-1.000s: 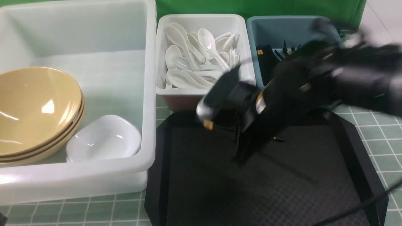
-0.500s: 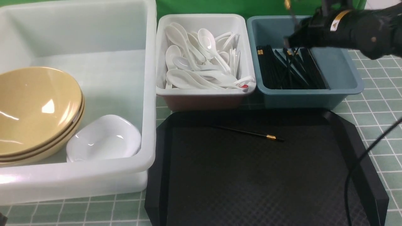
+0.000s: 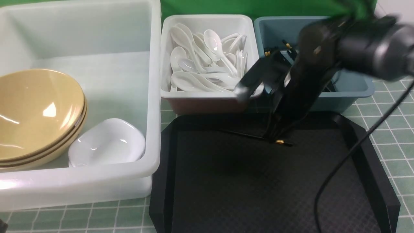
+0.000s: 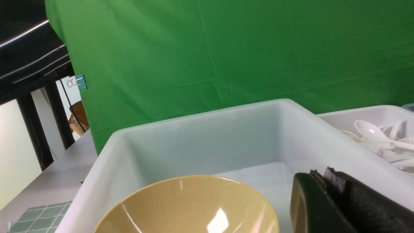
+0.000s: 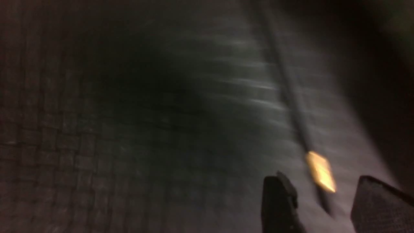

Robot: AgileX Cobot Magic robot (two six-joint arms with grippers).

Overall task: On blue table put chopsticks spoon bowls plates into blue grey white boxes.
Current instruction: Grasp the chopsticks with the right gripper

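The right end effector point(image 3: 273, 136) is lowered onto the black tray point(image 3: 226, 194), tips down at the gold-banded end of a single chopstick point(image 3: 249, 136). In the right wrist view its fingers point(image 5: 278, 200) are seen apart, so it is open, with the gold band and shaft lying in the gap. That view is blurred, so contact with the stick cannot be told. The chopstick is lying flat on the far part of the tray, gold band toward the right. The right arm is reaching in from the upper right, across the blue box point(image 3: 355, 85), hiding most of the inside. A few chopsticks point(image 3: 267, 51) are glimpsed in that box beside the arm. A dark cable point(image 3: 349, 152) is draped across the tray's right side. The white box point(image 3: 207, 19), just left of the blue one, is filled with spoons point(image 3: 200, 64). Both small boxes are set behind the tray. The big box point(image 3: 153, 97) is placed at the left, with stacked bowls point(image 3: 35, 110) in its near-left part and a plate point(image 3: 106, 142) just beside them, near the front wall. All boxes and the tray are resting on the counter point(image 3: 388, 129). The left end effector point(image 4: 320, 173) is seen only in its wrist view, closed with pads pressed together and nothing held, up above the big box near the top bowl. A green backdrop point(image 4: 258, 48) is hung behind the boxes.
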